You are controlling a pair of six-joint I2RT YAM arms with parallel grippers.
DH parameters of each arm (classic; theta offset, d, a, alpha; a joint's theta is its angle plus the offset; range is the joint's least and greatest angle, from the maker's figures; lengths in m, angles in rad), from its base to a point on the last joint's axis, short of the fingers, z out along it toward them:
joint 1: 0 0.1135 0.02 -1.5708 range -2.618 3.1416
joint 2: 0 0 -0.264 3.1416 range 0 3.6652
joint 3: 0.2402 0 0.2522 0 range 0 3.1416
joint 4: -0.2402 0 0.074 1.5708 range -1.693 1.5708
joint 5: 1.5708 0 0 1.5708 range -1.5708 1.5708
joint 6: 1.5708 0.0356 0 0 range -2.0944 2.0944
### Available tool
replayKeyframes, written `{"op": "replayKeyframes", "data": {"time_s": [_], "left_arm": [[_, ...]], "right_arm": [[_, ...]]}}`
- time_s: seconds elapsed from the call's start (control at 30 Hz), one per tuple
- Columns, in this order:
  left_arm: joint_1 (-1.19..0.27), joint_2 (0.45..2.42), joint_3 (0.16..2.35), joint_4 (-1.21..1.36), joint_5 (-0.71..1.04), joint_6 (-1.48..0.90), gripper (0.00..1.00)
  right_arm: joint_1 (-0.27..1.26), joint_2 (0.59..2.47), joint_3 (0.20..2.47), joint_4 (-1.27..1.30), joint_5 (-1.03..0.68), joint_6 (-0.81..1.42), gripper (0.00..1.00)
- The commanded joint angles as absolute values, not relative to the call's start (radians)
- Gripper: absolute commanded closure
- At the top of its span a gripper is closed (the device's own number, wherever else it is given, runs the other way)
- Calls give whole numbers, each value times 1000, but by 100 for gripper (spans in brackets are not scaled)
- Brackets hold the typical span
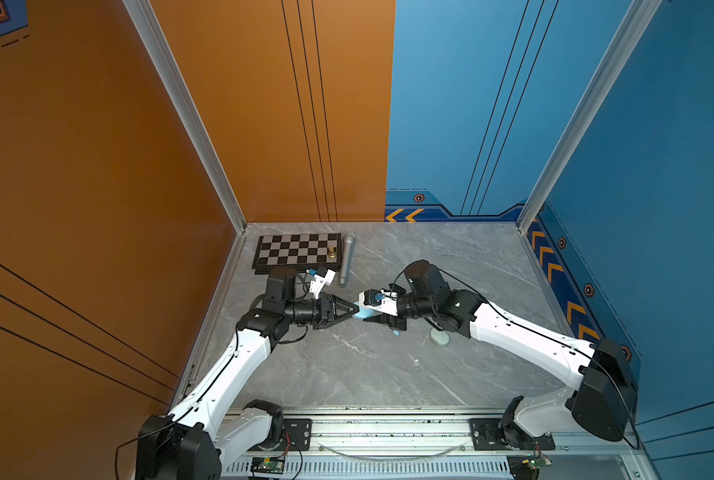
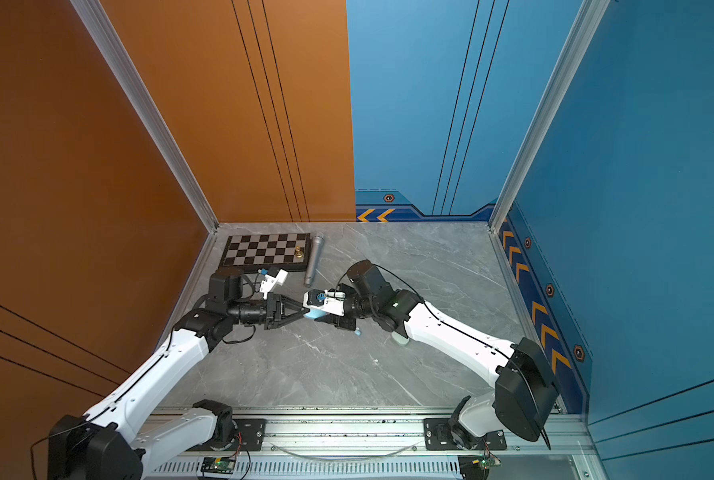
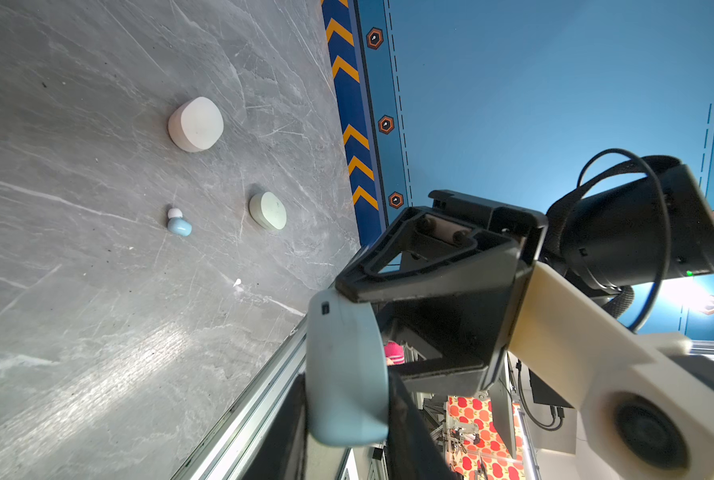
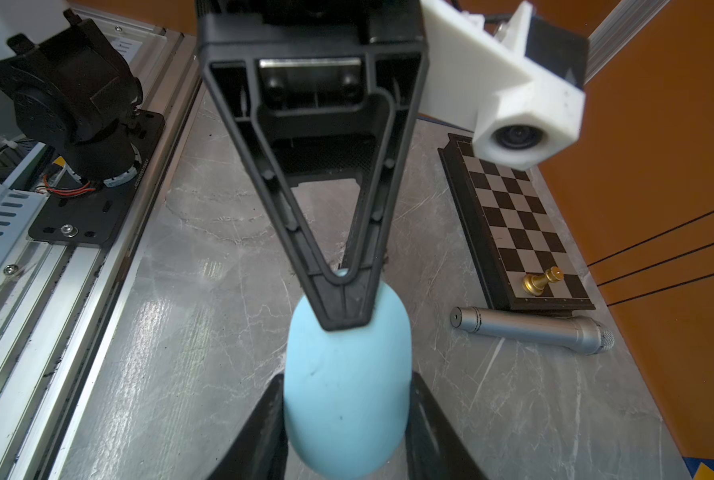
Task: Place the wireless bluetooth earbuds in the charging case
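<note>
The light blue earbud (image 3: 179, 226) lies on the grey marbled table (image 1: 388, 374), out of any case, with a small white piece touching one end; whether that piece is its tip or a separate bud cannot be told. In both top views the earbud sits on the table just below the right gripper (image 1: 369, 319). The light blue case (image 4: 347, 395) is shut and held up off the table near the middle, between the two arms. The left gripper (image 4: 342, 309) is clamped on one end of the case, its fingers pressed on the two flat faces. The right gripper has its fingers against the two long sides of the other end, so both grippers grip the case at once. A pale green case (image 3: 268, 210) lies closed on the table near the earbud, partly under the right arm in a top view (image 2: 399, 340). A white case (image 3: 196, 124) lies closed further off. At the back left corner of the table a chessboard (image 1: 297, 249) lies flat with one gold chess piece (image 1: 332, 251) on it. A silver microphone (image 1: 345, 259) lies just beside the board.
</note>
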State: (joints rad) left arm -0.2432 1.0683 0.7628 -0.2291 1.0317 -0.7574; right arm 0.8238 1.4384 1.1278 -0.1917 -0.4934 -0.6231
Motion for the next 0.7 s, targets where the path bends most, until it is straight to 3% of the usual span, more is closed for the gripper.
{"op": "replayKeyframes", "data": {"time_s": [0.0,0.07,0.17,0.4,0.67], "left_arm": [[-247,1060,794,-265,952,-687,58],[-247,1033,798,-256,921,-639,48],[-246,953,790,-227,846,-530,40],[-314,659,633,-89,690,-82,40],[-469,712,677,-251,711,222,37]], "right_arm": [[823,1426,1170,-172,-519,-580,77],[814,1420,1176,-192,-528,-564,78],[789,1413,1190,-244,-574,-516,79],[733,1414,1240,-375,-722,-393,85],[753,1418,1314,-528,-742,-437,86]]}}
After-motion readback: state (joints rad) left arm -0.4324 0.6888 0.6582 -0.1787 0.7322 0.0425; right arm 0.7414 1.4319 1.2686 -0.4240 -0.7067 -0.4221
